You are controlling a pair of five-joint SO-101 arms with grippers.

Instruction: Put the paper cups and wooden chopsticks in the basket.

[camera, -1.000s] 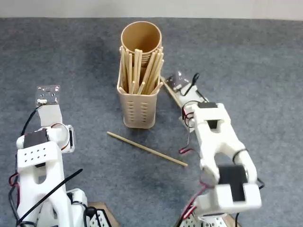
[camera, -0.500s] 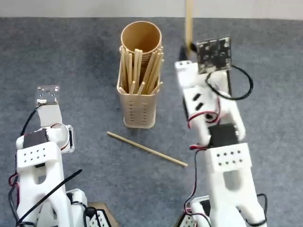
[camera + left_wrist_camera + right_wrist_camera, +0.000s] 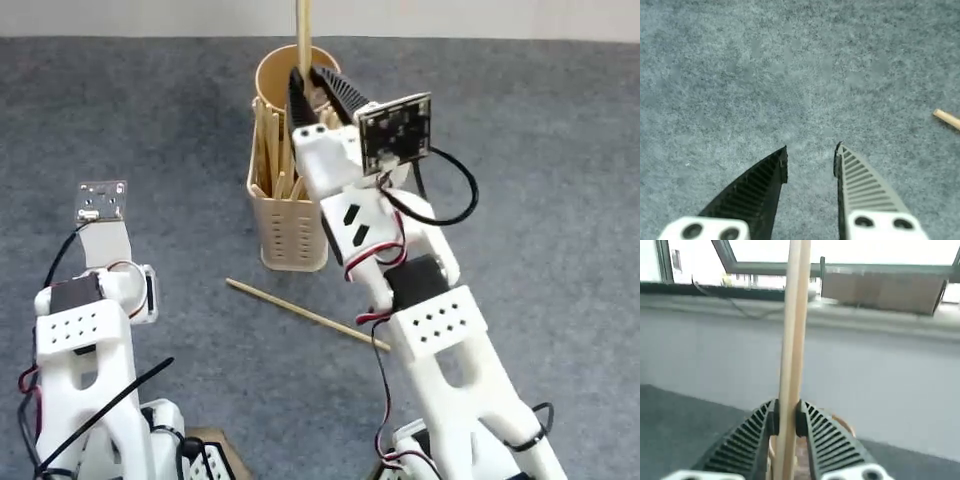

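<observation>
Grey table (image 3: 560, 150) lies under the left claw (image 3: 810, 152), its jaws parted and empty. A loose chopstick (image 3: 300, 312) rests before the basket (image 3: 293, 245). Beyond, the right claw (image 3: 786, 415) pinches an upright chopstick (image 3: 795, 315) above the paper cup (image 3: 270, 70).

A grey carpeted table (image 3: 560, 150) bears the basket (image 3: 292, 240) and one loose chopstick (image 3: 300, 312).

White moulded shells (image 3: 450, 390) on both arms, black motor blocks (image 3: 415, 280) set between them. Rows of small round holes (image 3: 437, 322) across the flat blocks. Thin red and black cables (image 3: 385, 243) behind the right tool (image 3: 307, 75), beside a square circuit board (image 3: 395, 130). Tapered, ribbed fingers (image 3: 760, 190) on the left tool (image 3: 811, 150), with white mounts (image 3: 705, 230) and round screw holes at their base.
</observation>
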